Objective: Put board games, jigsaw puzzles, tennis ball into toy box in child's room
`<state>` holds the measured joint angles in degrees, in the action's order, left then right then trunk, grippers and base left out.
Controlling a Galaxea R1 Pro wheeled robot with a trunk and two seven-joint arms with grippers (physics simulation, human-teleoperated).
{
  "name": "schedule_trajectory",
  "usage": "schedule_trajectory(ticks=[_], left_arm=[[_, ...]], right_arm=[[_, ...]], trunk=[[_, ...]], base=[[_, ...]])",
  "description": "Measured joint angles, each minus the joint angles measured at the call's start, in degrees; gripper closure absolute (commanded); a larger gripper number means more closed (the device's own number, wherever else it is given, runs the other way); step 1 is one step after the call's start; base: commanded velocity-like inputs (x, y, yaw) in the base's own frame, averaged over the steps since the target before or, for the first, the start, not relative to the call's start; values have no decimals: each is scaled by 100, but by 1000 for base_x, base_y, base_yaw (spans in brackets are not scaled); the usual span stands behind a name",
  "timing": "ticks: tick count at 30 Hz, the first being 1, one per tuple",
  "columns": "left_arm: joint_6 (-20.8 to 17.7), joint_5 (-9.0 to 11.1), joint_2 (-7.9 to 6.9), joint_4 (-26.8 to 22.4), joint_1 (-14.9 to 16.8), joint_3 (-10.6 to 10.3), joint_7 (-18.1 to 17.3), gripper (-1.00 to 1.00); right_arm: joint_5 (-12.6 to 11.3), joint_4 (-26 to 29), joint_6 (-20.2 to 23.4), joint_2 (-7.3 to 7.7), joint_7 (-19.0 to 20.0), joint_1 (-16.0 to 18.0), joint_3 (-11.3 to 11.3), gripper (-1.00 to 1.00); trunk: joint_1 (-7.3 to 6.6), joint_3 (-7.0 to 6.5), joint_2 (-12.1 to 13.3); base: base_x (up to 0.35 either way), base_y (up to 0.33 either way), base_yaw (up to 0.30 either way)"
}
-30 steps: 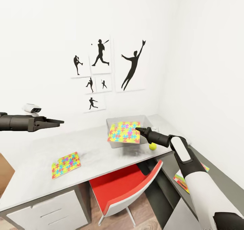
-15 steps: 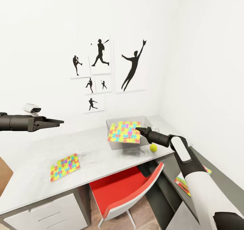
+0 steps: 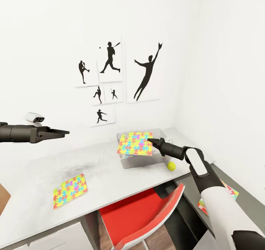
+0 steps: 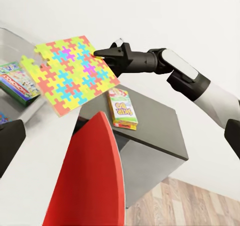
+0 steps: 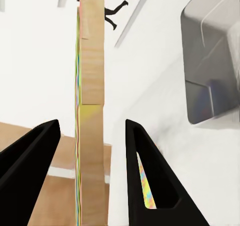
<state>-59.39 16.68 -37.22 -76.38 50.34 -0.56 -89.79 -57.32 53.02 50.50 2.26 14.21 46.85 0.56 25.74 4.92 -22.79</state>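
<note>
My right gripper (image 3: 151, 141) is shut on the corner of a jigsaw puzzle (image 3: 134, 144), held tilted just above the light-grey toy box (image 3: 141, 162) at the table's (image 3: 106, 174) right end. In the right wrist view that puzzle (image 5: 90, 111) stands edge-on between the fingers (image 5: 145, 171), with the toy box (image 5: 212, 61) beyond. A second jigsaw puzzle (image 3: 70, 186) lies flat on the table's left part. The tennis ball (image 3: 171, 165) rests on the table beside the box. My left gripper (image 3: 62, 133) hovers open, high over the table's left end.
A red chair (image 3: 143, 213) is tucked under the table. A board game (image 4: 122, 108) lies on the lower dark grey cabinet (image 4: 155, 131) to the right. Another printed game box (image 4: 17, 81) lies in the toy box. Baseball silhouettes (image 3: 110, 58) hang on the wall.
The whole view has shifted, so the table, chair and ball sit lower and further right in the picture. My right gripper still holds the puzzle over the toy box. The left arm is unchanged.
</note>
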Motion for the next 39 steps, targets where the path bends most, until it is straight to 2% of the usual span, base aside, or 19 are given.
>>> schedule_trajectory(ticks=[11,28,34,39], left_arm=[[0,1,-1,0,-2,0,0,-100],[1,9,8,-2,-44,0,1,-100],[0,21,8,-6,-284,0,0,-100],[0,88,6,-88,-697,11,-1,-100]], right_arm=[[0,0,0,3,-1,2,5,100],[12,-11,-1,1,-5,3,7,100],[10,-10,-5,7,-5,2,8,100],[10,-10,-3,11,-5,2,8,100]], trunk=[[0,-53,0],[1,-63,0],[1,-69,0],[1,-69,0]], base=[[46,5,-188],[31,3,20],[2,0,82],[0,0,7]])
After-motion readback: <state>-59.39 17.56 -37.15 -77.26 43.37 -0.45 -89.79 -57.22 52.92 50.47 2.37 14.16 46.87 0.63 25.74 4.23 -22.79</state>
